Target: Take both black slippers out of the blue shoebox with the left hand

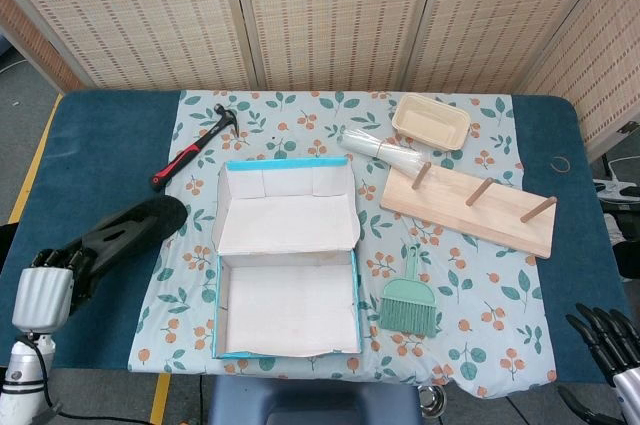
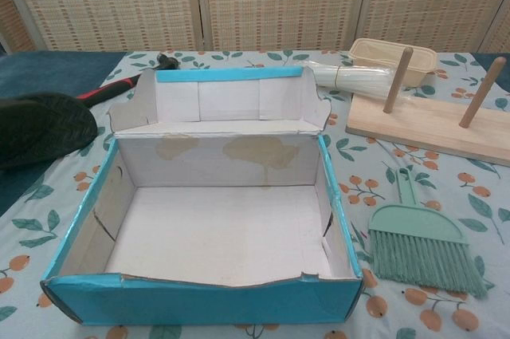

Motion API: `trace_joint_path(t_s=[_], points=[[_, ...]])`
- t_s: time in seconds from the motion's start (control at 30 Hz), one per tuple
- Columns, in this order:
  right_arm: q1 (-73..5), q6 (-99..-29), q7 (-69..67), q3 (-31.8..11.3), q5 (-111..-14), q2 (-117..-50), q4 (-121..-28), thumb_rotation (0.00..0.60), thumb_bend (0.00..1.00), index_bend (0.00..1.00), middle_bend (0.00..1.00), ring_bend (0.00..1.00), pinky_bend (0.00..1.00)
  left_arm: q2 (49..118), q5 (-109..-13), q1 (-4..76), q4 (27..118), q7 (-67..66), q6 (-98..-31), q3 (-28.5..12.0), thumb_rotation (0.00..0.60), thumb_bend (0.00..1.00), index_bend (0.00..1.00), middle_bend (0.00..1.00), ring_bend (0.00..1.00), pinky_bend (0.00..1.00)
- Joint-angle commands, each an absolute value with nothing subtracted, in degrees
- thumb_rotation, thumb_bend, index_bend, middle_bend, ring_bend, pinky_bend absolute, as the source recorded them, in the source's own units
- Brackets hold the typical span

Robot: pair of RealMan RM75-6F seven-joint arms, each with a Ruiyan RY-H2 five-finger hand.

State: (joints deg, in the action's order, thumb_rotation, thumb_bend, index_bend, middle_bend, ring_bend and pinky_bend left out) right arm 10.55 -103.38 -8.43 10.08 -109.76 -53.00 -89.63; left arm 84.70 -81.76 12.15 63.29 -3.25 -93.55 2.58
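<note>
Woven screens back a bench (image 1: 110,145) with a dark blue top, overlaid by a leaf-and-berry printed cloth (image 1: 480,315). At centre lies the blue shoebox (image 1: 287,290), lid flap open, its white interior bare in both views. Around it: a hammer (image 1: 195,150) with red-and-black handle to the rear left; a bundle of clear sticks (image 1: 385,150) and a cream tray (image 1: 432,121) behind; a wooden board with upright pegs (image 1: 468,207) to the right; a green hand brush (image 1: 408,303) just beside the box's right wall. The left robot hand (image 1: 55,270) grasps one black slipper (image 1: 125,235) over the bench's left part, outside the box. The chest view shows only that slipper's sole (image 2: 40,128). The right robot hand (image 1: 605,335) appears only in the head view, fingers spread, holding nothing.
</note>
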Motion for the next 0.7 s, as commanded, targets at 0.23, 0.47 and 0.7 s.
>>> trace_joint_path(t_s=[0.23, 0.47, 0.7], points=[[10.8, -103.7, -8.5, 10.2, -109.9, -52.9, -89.5, 0.463, 0.22, 0.00, 0.00, 0.00, 0.00, 85.6, -81.0, 6.8, 68.5, -0.3, -91.0, 4.3, 0.600, 0.37, 0.00, 0.00, 0.00, 0.14], [10.9, -104.0, -8.5, 10.0, -109.8, -53.0, -89.4, 0.464, 0.22, 0.00, 0.00, 0.00, 0.00, 83.1, -82.9, 5.1, 75.5, 5.1, -91.8, 3.6, 0.600, 0.34, 0.00, 0.00, 0.00, 0.08], [11.0, -103.7, -7.9, 10.0, -109.7, -53.1, -89.7, 0.464, 0.22, 0.00, 0.00, 0.00, 0.00, 80.1, -85.8, 4.2, 84.1, 8.2, -92.0, 4.3, 0.600, 0.33, 0.00, 0.00, 0.00, 0.07]])
